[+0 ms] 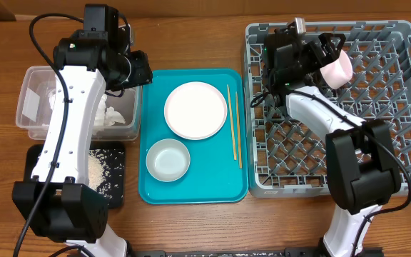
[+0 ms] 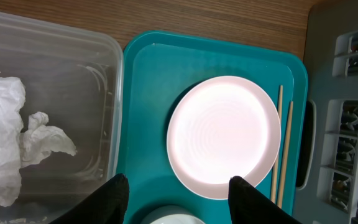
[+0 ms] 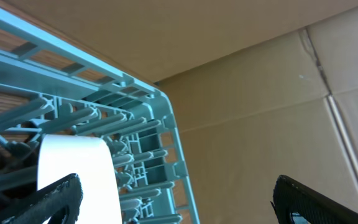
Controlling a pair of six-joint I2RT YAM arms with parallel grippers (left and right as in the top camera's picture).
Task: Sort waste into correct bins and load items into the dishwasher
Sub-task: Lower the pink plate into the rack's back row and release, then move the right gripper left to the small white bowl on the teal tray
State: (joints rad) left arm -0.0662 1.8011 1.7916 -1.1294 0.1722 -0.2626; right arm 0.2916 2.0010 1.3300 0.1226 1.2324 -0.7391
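The round pinkish-white plate [image 1: 195,109] [image 2: 222,134], the pale grey-blue bowl [image 1: 168,159] [image 2: 173,218] and the two chopsticks [image 1: 232,125] [image 2: 284,149] lie on the teal tray [image 1: 155,193]. My left gripper [image 1: 133,68] [image 2: 182,196] is open and empty, above the tray's left edge beside the clear tub [image 1: 31,128] [image 2: 114,93]. The tub holds the crumpled napkin [image 1: 111,114] [image 2: 5,137]. Rice [image 1: 98,171] lies in the black tray [image 1: 34,160]. My right gripper [image 1: 328,48] [image 3: 176,183] is open over the grey dish rack [image 1: 398,178] [image 3: 166,124], with the pink cup [image 1: 338,69] [image 3: 73,168] on its side in the rack beside one finger.
The rack's edge [image 2: 347,124] lies right of the teal tray in the left wrist view. A cardboard wall [image 3: 278,93] stands behind the rack. Bare wooden table [image 1: 191,43] shows behind the tray.
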